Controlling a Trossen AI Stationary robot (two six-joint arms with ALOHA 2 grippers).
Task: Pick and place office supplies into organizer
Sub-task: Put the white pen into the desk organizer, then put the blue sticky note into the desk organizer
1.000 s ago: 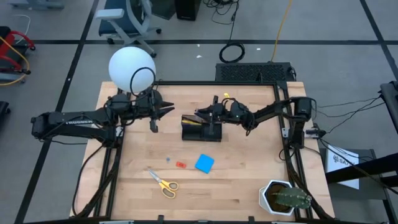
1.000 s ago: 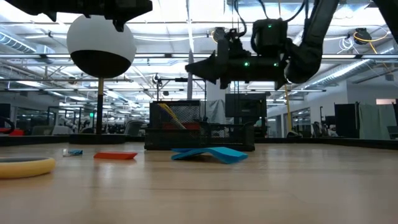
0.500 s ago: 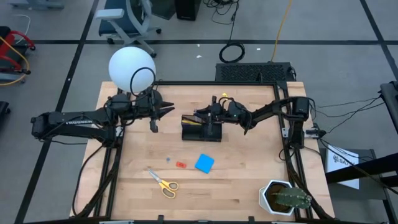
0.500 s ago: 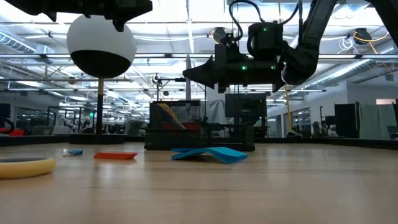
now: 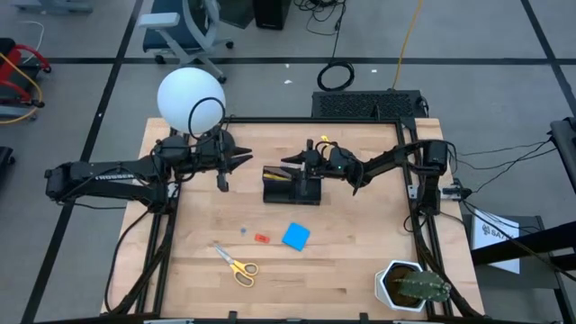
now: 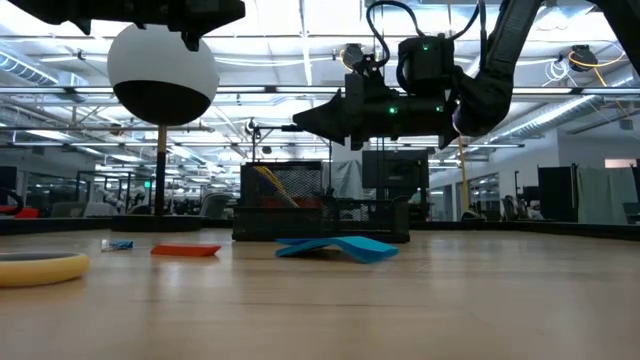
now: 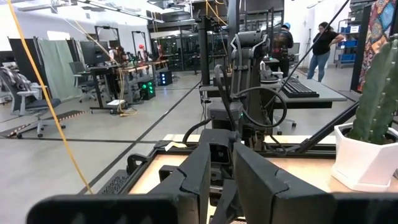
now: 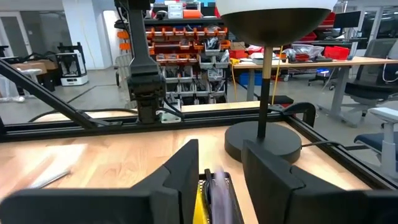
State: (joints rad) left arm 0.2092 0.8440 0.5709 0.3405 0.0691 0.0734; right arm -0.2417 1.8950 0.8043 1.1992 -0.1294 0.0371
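Note:
The black organizer (image 5: pixel 291 187) stands mid-table, with a yellow pen (image 6: pixel 272 186) leaning in its taller section. My right gripper (image 5: pixel 290 163) hovers open and empty just above the organizer, fingers level and pointing toward the table's left. The organizer's top, with pens in it, shows between its fingers in the right wrist view (image 8: pixel 214 193). My left gripper (image 5: pixel 241 161) hangs open and empty left of the organizer. The blue pad (image 5: pixel 295 236), red piece (image 5: pixel 261 238), blue pin (image 5: pixel 242 230) and yellow-handled scissors (image 5: pixel 236 263) lie flat on the table nearer the front.
A lamp with a white globe (image 5: pixel 191 102) and a round black base (image 8: pixel 264 142) stands at the far left behind my left arm. A white potted cactus (image 5: pixel 409 286) sits at the near right corner. People stand in the room beyond (image 7: pixel 322 38).
My right gripper has gone a little toward the table's left above the organizer, and has opened partway. The things on the table have kept still.

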